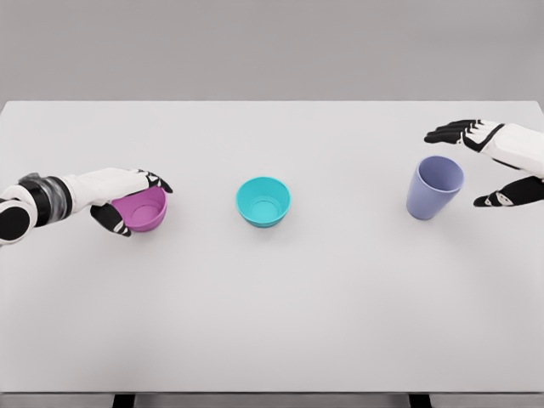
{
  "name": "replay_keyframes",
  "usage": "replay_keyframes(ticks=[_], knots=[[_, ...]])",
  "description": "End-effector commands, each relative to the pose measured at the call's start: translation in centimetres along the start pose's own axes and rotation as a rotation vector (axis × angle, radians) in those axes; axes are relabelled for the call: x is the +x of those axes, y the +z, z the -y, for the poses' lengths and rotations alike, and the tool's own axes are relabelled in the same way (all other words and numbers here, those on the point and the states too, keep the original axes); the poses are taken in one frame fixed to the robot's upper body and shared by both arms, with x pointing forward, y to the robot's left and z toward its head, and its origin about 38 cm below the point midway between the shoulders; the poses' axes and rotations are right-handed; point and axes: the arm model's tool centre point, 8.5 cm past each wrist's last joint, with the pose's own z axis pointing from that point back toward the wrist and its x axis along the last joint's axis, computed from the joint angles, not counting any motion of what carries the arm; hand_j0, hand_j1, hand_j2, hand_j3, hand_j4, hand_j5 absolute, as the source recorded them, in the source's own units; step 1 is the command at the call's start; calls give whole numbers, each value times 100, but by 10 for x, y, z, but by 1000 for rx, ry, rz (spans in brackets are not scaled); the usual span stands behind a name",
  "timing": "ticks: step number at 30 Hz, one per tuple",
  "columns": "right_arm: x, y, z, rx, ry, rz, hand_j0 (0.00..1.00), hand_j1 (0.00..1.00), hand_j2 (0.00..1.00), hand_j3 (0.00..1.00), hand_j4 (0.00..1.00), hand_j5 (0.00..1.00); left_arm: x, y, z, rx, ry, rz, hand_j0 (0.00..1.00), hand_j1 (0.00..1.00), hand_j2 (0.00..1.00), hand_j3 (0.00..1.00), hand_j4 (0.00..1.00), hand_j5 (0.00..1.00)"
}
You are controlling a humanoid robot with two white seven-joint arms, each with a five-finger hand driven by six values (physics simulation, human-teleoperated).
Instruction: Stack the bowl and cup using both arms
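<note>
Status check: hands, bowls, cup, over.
Left hand wrapped on purple bowl. Right hand open around lavender cup, not closed. Teal bowl centre table, untouched. Path clear.

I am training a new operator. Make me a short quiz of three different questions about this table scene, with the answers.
1. True or false: the teal bowl stands in the middle of the table, touched by no hand.
2. Which hand is closed on the pink bowl? A) left hand B) right hand
3. Fill in: the open right hand is beside the purple ____ without gripping it.

Key: 1 true; 2 A; 3 cup.
</note>
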Motion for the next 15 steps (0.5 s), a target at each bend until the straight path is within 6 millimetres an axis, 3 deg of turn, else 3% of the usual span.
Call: replay_keyframes(ticks=[1, 15], knots=[[0, 0, 1, -3, -5, 1, 100, 100, 100, 100, 100, 100, 1, 1, 0, 1, -1, 1, 78, 78, 78, 78, 78, 78], [0, 1, 1, -5, -5, -1, 100, 100, 100, 100, 100, 100, 12, 9, -20, 45, -52, 63, 69, 69, 69, 69, 69, 69]])
